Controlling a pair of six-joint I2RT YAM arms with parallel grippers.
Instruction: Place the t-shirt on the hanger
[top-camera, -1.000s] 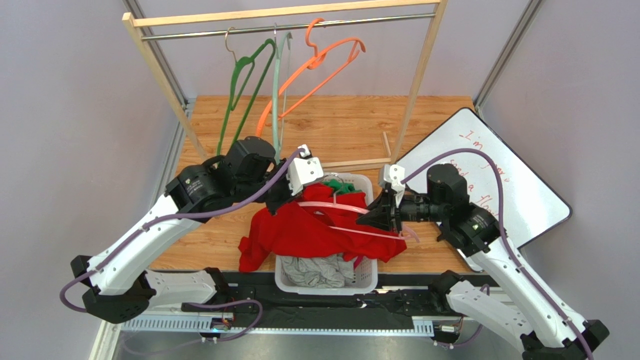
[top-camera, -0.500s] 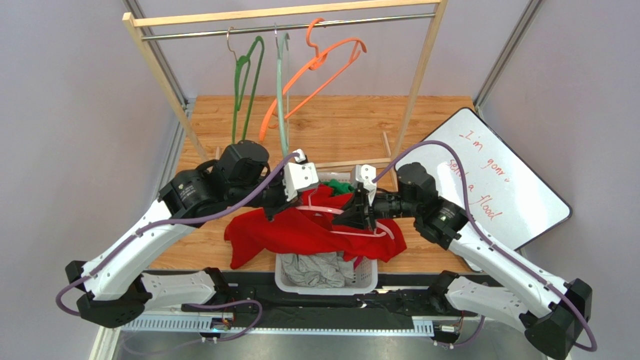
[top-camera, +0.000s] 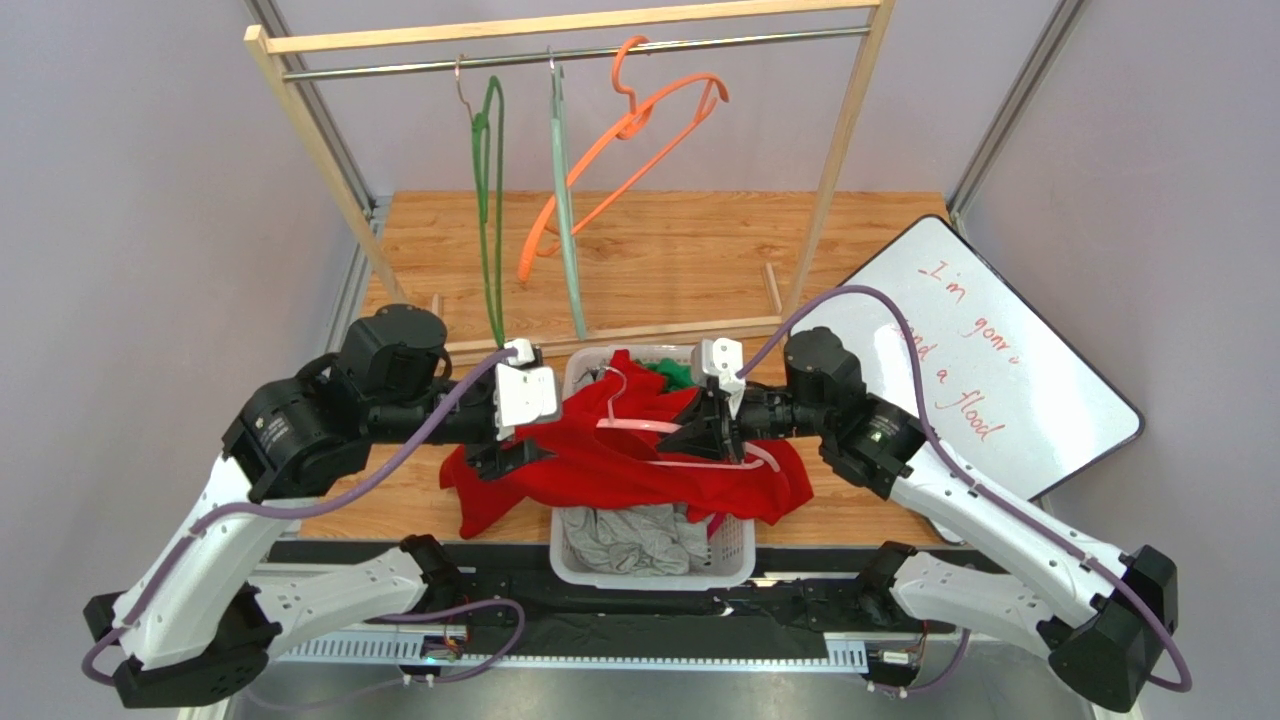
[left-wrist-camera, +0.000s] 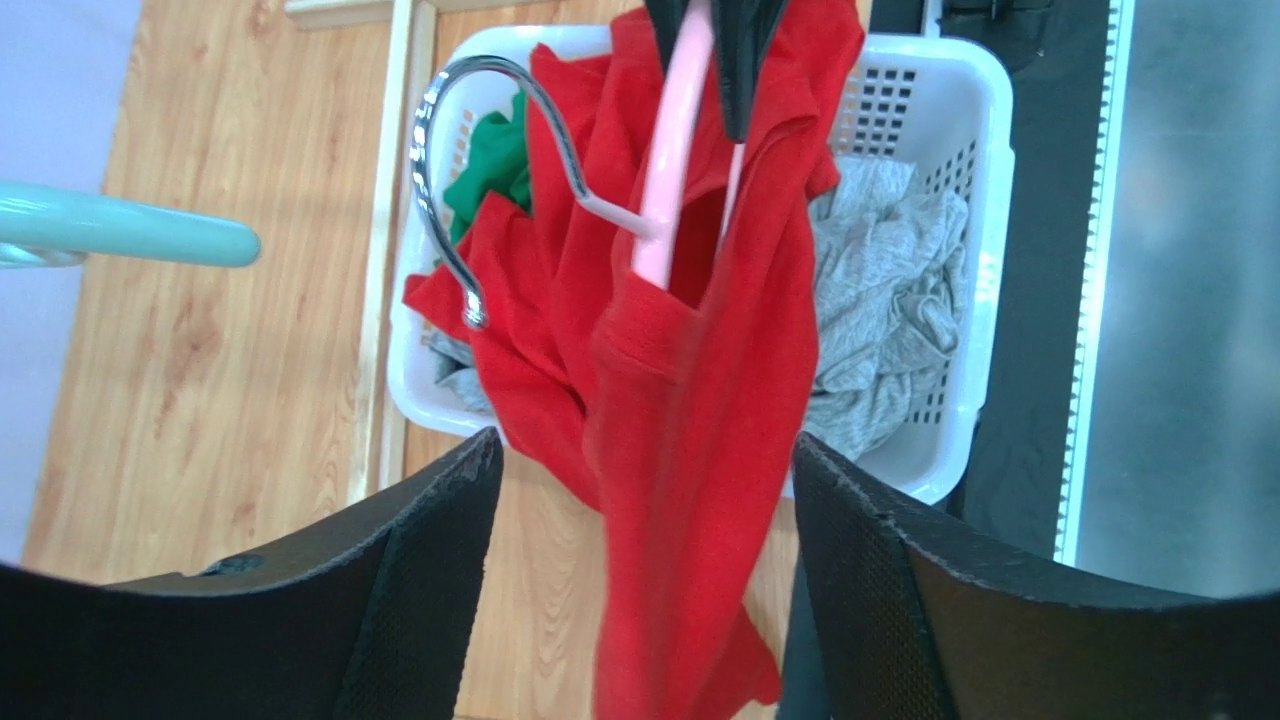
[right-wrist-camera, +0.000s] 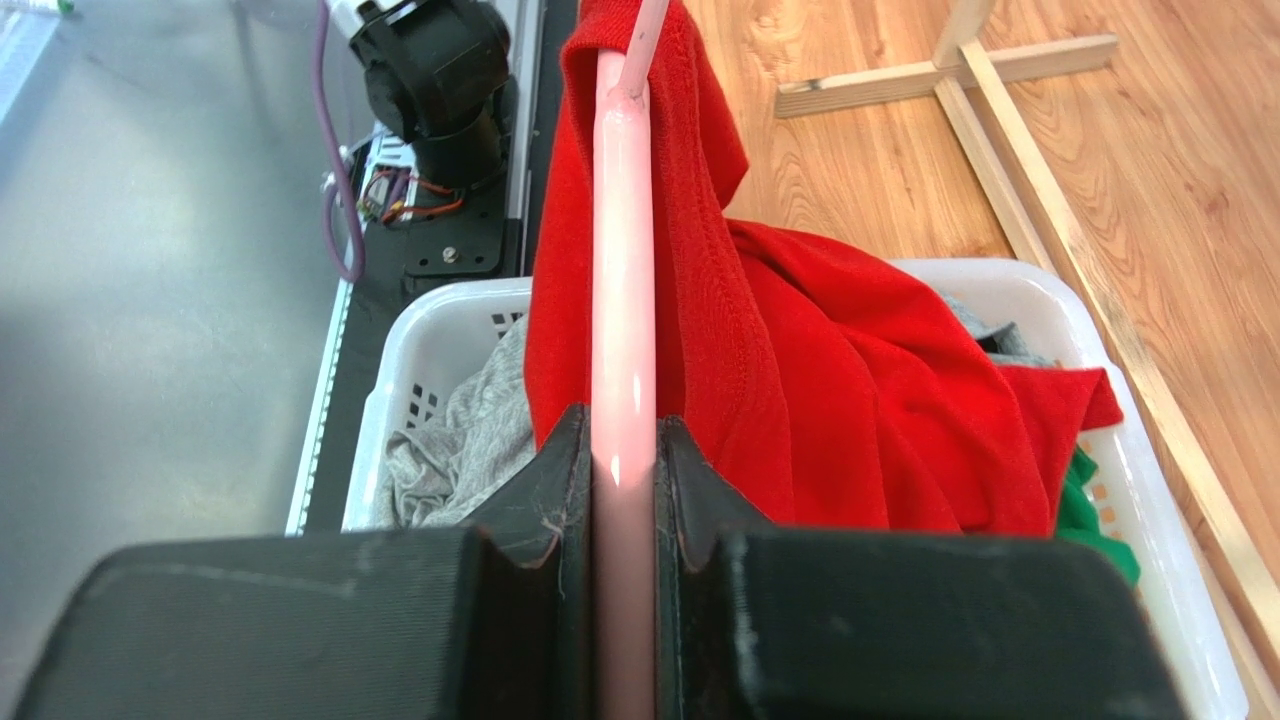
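The red t-shirt (top-camera: 631, 458) hangs draped over the pink hanger (right-wrist-camera: 624, 300), just above the white basket (top-camera: 721, 558). The right gripper (right-wrist-camera: 624, 450) is clamped on the hanger's bar, with cloth falling just beyond its fingertips. The left gripper (left-wrist-camera: 646, 480) stands wide open, and the shirt's loose edge hangs between its fingers. The wooden tabletop (left-wrist-camera: 196, 345) shows past one finger.

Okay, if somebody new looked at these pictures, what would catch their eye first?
The bright red t-shirt stands out most, draped on the pale pink hanger above the white basket at mid-table. The right gripper is clamped on that hanger, while the left gripper stands open close to the cloth. Behind them, a wooden rack holds three spare hangers.
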